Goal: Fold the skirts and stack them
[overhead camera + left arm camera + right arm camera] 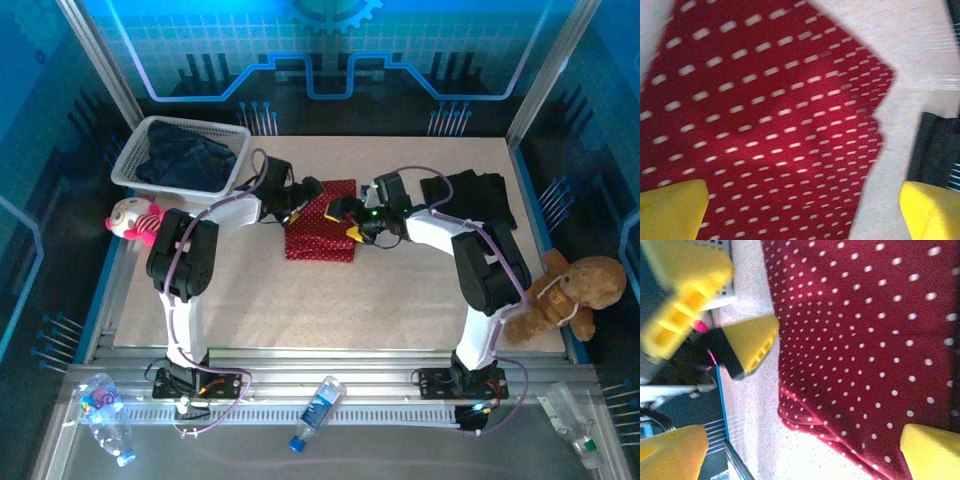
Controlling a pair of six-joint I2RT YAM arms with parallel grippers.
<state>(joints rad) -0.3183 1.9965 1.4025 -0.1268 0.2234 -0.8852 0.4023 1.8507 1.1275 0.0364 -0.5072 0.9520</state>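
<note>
A folded red skirt (pixel 322 232) with small white dots lies in the middle of the table. My left gripper (pixel 306 194) hovers open over its far left part, and the red skirt (pixel 770 110) shows below the yellow fingertips (pixel 671 210). My right gripper (pixel 346 214) is open over its right edge, nothing between its fingers. In the right wrist view the red skirt (pixel 865 340) shows a layered folded edge, with the left gripper's yellow fingers (pixel 751 339) beside it. A black skirt (pixel 472 196) lies at the right rear. Dark blue denim skirts (pixel 186 158) sit in the basket.
The white mesh basket (pixel 133 160) stands at the rear left. A pink-and-white plush toy (pixel 135 218) lies in front of it. A brown teddy bear (pixel 566 294) sits at the table's right edge. Plastic bottles (pixel 318 410) lie on the near rail by the arm bases.
</note>
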